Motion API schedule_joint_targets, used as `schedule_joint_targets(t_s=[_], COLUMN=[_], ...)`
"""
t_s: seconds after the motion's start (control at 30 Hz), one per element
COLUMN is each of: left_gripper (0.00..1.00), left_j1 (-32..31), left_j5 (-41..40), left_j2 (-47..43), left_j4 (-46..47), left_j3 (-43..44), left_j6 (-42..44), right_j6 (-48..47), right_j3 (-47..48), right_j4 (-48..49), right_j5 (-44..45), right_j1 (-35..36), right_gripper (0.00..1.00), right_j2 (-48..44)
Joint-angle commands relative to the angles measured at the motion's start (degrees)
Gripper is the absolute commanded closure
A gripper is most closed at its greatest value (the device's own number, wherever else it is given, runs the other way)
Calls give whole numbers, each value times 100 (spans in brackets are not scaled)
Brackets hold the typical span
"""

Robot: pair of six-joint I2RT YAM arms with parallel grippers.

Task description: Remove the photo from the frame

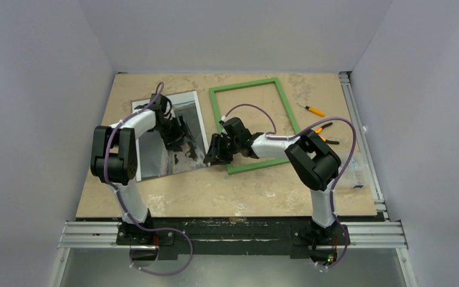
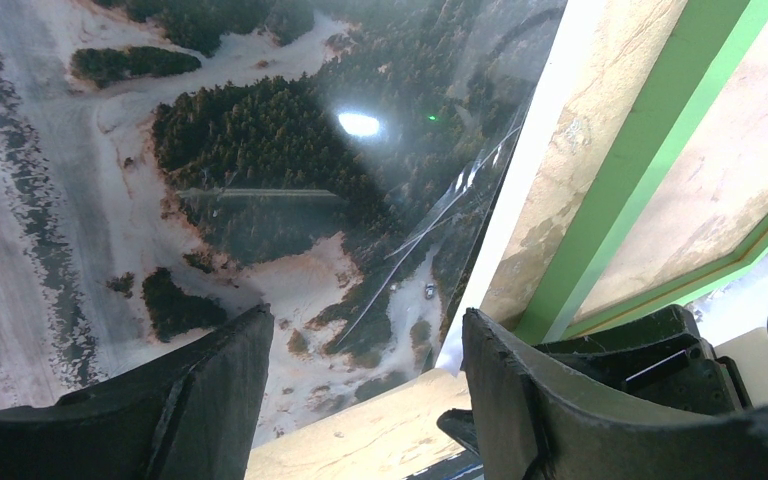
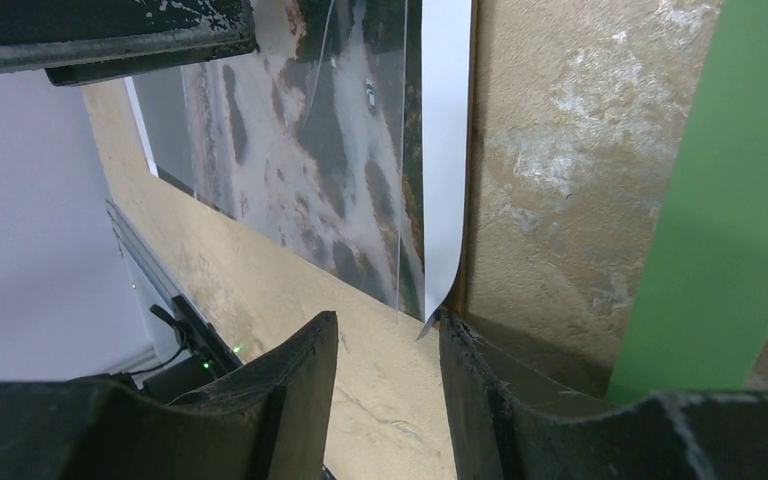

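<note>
On the left half of the beige, mottled tabletop (image 1: pixel 245 191) you have the large rectangular landscape photo with its white margin (image 1: pixel 155 155) lying flat and face up, fully outside the thin green rectangular picture frame (image 1: pixel 245 85). That frame lies flat just to the photo's right, with bare tabletop showing through its opening and a narrow strip of tabletop between its left rail and the photo's white edge. Your left tool (image 2: pixel 365 315) hovers over the right part of the photo, its jaws standing wide apart with nothing between them; only the dark trees and pale sand of the print show in the gap. Your right tool (image 3: pixel 385 325) sits low at the photo's near right corner, close to the frame's near left corner. Its jaws are partly apart with tabletop visible between them, and the tip of the white margin lies right at that gap, against the edge of one finger (image 3: pixel 520 400); you have nothing clamped there. Well off to the right, beyond the frame, lie a small orange-handled tool (image 1: pixel 312 110) and a pair of orange-and-black pliers (image 1: pixel 326 127).
</note>
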Motion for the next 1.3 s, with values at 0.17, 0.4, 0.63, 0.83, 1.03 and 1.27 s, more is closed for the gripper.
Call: schedule_joint_targets(t_s=[0.17,0.4,0.63,0.83,1.03,1.27], left_gripper=[33,33,33,33,33,32], left_j1=[7,7,7,-2,-2,93], left_j5=[-30,-35,39,131,184,227], left_j2=[103,75,-168,-563,-917,-585], left_j4=[-13,-28,-5,35,65,123], left_j3=[111,126,155,120,103,82], left_j6=[26,19,13,-4,3,-103], right_j6=[262,302,191,159,103,114], right_j3=[37,275,602,929,1045,575], right_j4=[-324,-1156,-1569,-1890,-2188,-1392], right_j5=[439,1107,1330,1509,1819,1350], right_j1=[29,41,120,210,326,338], right_gripper=[79,74,79,89,83,73], right_j2=[-57,7,236,386,305,-55])
